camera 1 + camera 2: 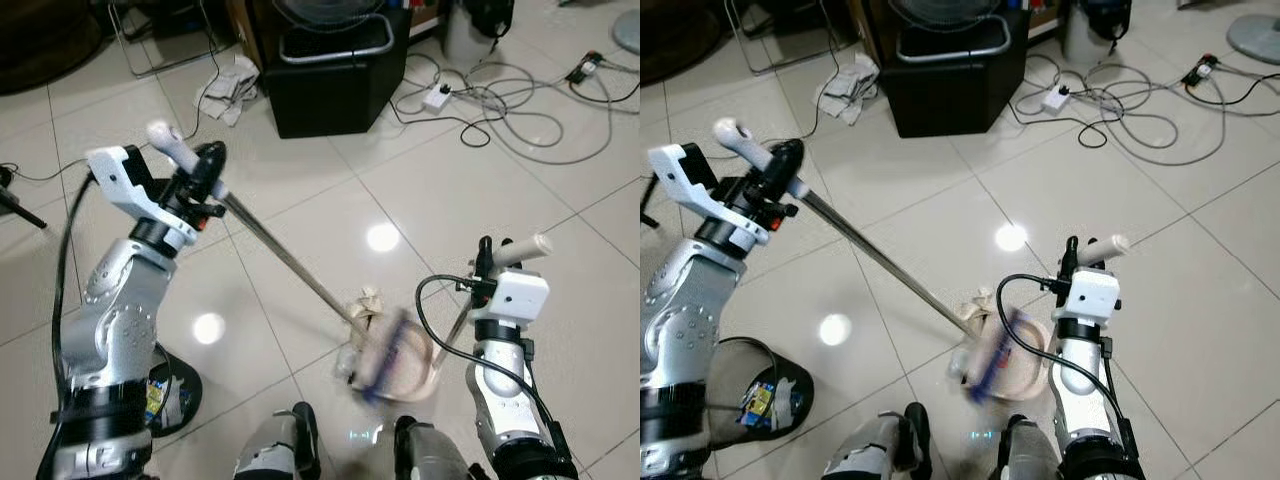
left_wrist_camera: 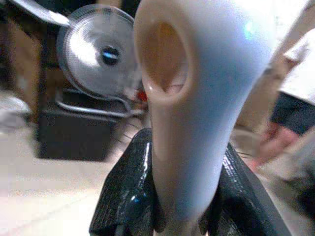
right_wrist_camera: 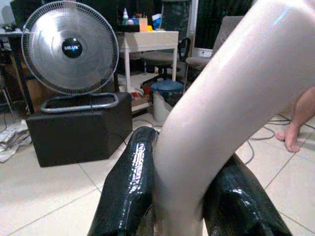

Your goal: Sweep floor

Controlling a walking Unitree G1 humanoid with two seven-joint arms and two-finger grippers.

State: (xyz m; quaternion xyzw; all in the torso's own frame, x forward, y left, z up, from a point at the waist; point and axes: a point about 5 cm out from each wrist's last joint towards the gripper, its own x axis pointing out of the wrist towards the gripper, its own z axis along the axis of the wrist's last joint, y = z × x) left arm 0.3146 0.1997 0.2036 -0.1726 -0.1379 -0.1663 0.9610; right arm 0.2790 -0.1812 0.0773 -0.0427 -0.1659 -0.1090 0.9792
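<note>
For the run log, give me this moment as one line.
left gripper: shut on broom handle | right gripper: shut on dustpan handle | broom head at dustpan

Fan (image 3: 72, 48) on black box (image 1: 335, 75); cables (image 1: 520, 110).

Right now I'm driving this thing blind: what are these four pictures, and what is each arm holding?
You are looking at a two-armed humanoid robot. The two wide pictures come from the camera on its head, looking down at a tiled floor; the two close-ups come from cameras on its wrists.

The left end effector is shut on the white grip of a broom, whose metal pole runs down to blurred bristles near the robot's feet. The right end effector is shut on the pale handle of a dustpan, which sits beside those bristles. Crumpled paper lies at the pan's edge.

Farther off stand a black box with a fan on top, and loose cables. A person's bare leg is nearby.
</note>
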